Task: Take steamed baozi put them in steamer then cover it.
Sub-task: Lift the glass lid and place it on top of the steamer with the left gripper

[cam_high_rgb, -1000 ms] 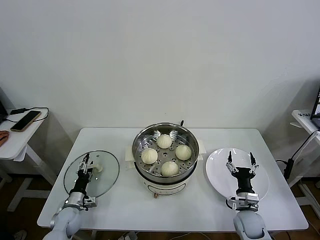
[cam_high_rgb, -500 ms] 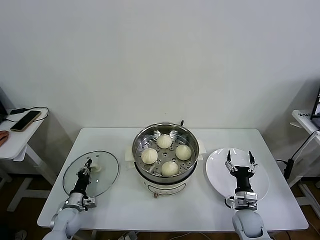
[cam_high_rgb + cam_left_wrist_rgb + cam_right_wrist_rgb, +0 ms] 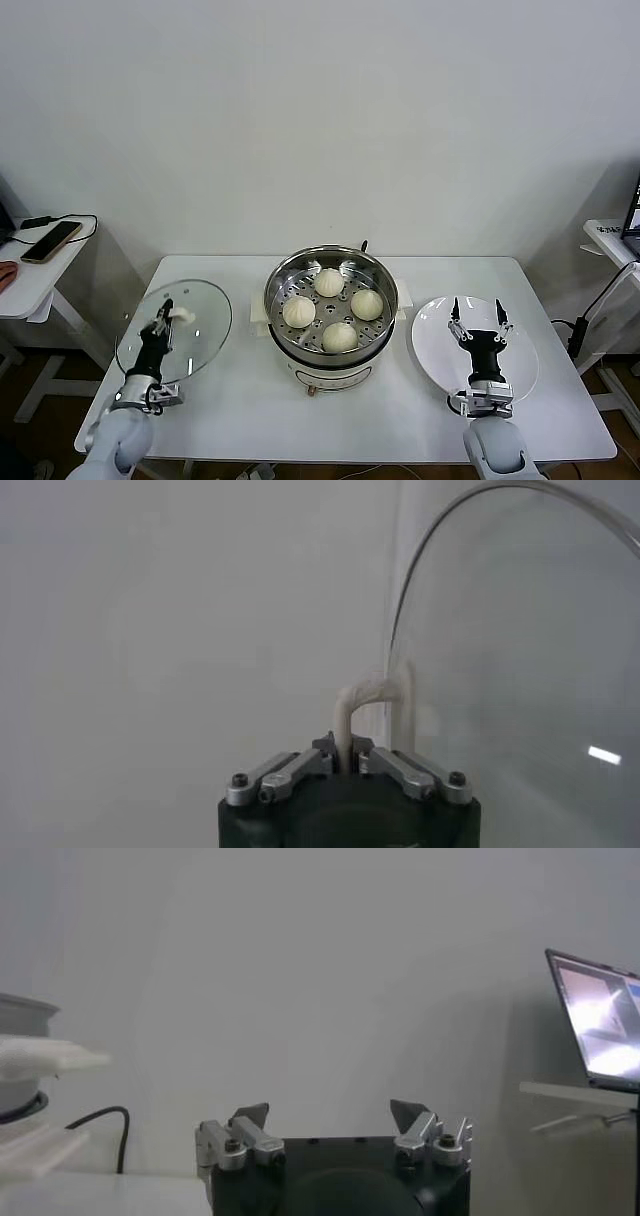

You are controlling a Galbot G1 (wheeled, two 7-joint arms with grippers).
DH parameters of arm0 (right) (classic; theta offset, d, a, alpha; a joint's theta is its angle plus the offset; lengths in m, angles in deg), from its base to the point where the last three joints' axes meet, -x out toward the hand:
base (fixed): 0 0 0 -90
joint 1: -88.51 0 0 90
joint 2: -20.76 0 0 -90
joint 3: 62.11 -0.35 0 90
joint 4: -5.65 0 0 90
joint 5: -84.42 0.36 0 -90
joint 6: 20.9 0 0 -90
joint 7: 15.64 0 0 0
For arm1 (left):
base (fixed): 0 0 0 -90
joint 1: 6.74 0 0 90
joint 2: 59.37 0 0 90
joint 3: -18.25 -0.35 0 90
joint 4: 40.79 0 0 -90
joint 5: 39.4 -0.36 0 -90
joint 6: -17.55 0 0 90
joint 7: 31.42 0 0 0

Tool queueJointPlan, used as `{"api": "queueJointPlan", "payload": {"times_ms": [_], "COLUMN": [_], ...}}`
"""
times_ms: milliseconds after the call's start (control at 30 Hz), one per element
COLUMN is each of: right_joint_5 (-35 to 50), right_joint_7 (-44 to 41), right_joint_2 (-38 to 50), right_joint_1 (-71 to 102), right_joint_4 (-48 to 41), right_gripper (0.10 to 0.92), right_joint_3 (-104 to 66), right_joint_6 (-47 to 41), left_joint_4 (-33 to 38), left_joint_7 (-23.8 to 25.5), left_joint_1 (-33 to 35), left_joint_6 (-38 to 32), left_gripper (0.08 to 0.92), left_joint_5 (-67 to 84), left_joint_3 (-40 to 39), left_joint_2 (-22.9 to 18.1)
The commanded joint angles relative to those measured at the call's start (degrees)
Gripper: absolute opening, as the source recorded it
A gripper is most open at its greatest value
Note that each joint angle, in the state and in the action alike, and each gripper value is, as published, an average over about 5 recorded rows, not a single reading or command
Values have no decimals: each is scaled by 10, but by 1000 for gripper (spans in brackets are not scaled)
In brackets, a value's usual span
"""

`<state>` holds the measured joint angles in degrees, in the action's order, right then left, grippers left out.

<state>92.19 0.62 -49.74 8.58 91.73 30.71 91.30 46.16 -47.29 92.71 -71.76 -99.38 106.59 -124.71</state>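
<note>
Head view first: all four steamed baozi [image 3: 334, 310] sit in the steamer [image 3: 331, 318] at the middle of the table [image 3: 250, 410], so only the cover [image 3: 174, 330] is left. It's tilted up off the table near the left edge, with the left gripper [image 3: 160, 325] clamped on its cream handle [image 3: 181, 315]. The right gripper [image 3: 477, 317] hangs over the white plate [image 3: 520, 375] by the right edge, fingers apart, empty.

Left wrist view: the jaws pinch the thin handle loop [image 3: 350, 715], the glass disc [image 3: 520, 660] standing on edge beside it.

Right wrist view: nothing between the spread fingers [image 3: 250, 1116].

My take: glass with a metal rim is rigid, a bit heavy, slippery and breakable. The handle is the only sane grip, and it'll want to swing.
</note>
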Motion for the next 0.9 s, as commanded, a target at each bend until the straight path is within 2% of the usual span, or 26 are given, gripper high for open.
{"api": "queueJointPlan", "payload": {"times_ms": [33, 200, 367, 600, 767, 900], "right_joint_5": [3, 8, 9, 6, 2, -1], "right_joint_7": [-1, -4, -6, -6, -6, -7], "right_joint_2": [4, 8, 6, -4, -14, -18], "right_joint_1": [-6, -8, -6, -6, -6, -5], "right_joint_4": [1, -4, -9, -7, -10, -15], "right_gripper": [823, 823, 823, 823, 823, 823], "right_joint_3": [8, 8, 3, -4, -8, -12], "right_joint_6": [-26, -42, -45, -45, -44, -42], "left_joint_4": [309, 404, 423, 352, 268, 227], "left_joint_7": [57, 101, 143, 199, 234, 264], "left_joint_1": [49, 27, -25, -86, -130, -156], "left_joint_6": [56, 108, 159, 217, 240, 251], "left_gripper": [189, 189, 189, 189, 189, 189], "left_joint_5": [50, 40, 0, -66, -127, -172], "left_joint_3": [-8, -72, -187, -319, -361, -374], "left_joint_2": [35, 36, 17, -41, -94, -120]}}
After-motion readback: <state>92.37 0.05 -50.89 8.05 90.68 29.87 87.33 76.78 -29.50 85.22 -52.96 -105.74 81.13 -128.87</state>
